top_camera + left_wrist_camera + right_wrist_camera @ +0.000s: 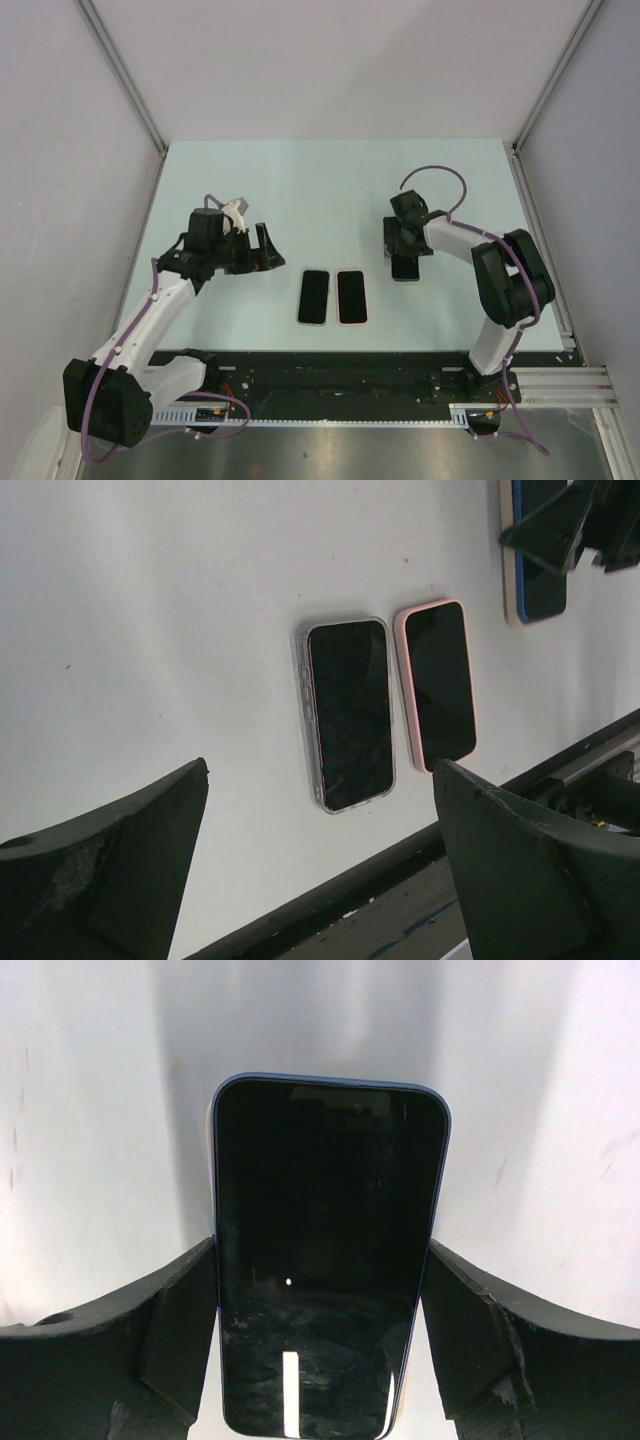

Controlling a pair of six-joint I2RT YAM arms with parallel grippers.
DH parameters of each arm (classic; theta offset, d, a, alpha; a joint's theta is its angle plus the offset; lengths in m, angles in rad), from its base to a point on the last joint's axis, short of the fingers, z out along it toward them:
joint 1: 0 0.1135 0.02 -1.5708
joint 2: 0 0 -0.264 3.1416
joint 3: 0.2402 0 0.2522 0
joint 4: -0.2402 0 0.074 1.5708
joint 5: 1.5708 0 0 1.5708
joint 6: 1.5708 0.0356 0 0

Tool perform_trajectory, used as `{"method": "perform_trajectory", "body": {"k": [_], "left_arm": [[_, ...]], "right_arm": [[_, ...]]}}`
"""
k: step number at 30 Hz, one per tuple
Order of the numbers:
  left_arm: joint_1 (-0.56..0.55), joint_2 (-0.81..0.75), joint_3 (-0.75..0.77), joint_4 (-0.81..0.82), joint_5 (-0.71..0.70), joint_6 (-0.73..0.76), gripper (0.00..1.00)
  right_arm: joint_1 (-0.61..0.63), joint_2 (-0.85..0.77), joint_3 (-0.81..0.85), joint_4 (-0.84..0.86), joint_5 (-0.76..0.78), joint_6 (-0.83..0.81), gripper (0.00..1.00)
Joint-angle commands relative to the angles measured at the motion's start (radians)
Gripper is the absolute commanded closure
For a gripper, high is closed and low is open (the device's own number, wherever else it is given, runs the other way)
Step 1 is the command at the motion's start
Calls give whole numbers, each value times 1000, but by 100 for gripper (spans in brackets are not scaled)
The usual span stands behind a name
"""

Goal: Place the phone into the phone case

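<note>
A dark-screened phone with a blue rim lies flat on the table at the right. Under it a beige phone case shows as a thin edge. My right gripper is down over the phone, with both fingers pressed against its long sides. My left gripper hovers at the left, above the table, open wide and holding nothing. It points toward the middle of the table.
Two other phones lie side by side near the front middle, one in a clear case and one in a pink case. The black front rail runs along the table's near edge. Grey walls stand left and right.
</note>
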Motion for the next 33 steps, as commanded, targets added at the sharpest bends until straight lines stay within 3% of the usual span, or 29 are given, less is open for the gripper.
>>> {"method": "perform_trajectory", "body": {"k": [1, 9, 22, 26, 33], "left_arm": [[-4, -25, -7, 36, 41, 0, 3], [-45, 4, -3, 67, 52, -53, 4], [-163, 76, 80, 66, -16, -110, 4], [-217, 116, 129, 72, -61, -128, 4], [-332, 249, 227, 110, -88, -165, 10]], "right_arm": [[86, -145, -127, -62, 29, 110, 32], [244, -334, -303, -120, 120, 314, 30], [260, -385, -317, -130, 128, 334, 5], [229, -423, -337, -139, 73, 322, 6], [94, -541, -389, -105, -64, 256, 19]]}}
